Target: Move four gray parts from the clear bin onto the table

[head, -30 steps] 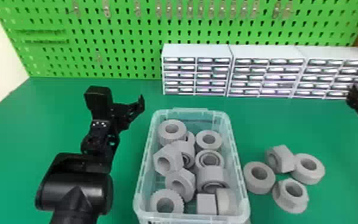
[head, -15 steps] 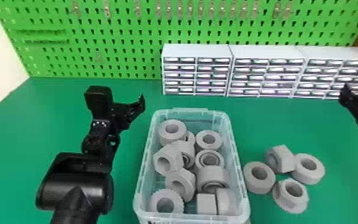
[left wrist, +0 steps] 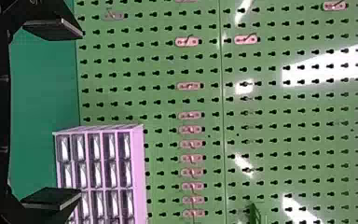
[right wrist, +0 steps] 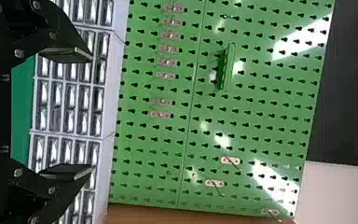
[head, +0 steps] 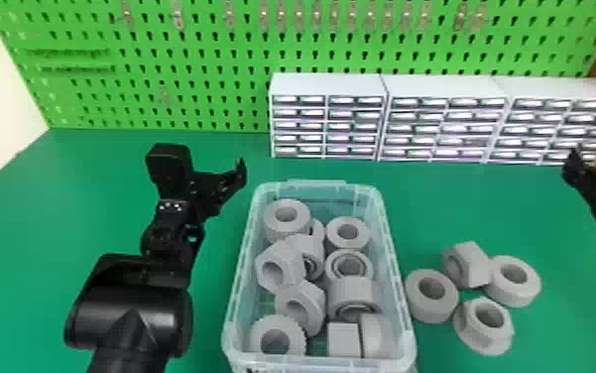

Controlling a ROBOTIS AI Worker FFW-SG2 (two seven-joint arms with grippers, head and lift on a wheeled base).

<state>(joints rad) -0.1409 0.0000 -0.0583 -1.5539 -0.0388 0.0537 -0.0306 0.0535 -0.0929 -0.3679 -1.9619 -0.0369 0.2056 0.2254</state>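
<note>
Four matte, holed gray parts (head: 477, 270)

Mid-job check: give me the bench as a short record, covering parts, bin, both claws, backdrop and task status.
Parts out: four gray parts, bunched on the table right of the bin
Bin: clear bin, more gray parts inside
Left claw: left claw open, empty
Right claw: right claw open, empty
Backdrop: drawer units before a green pegboard
Status: four out, looks complete
</note>
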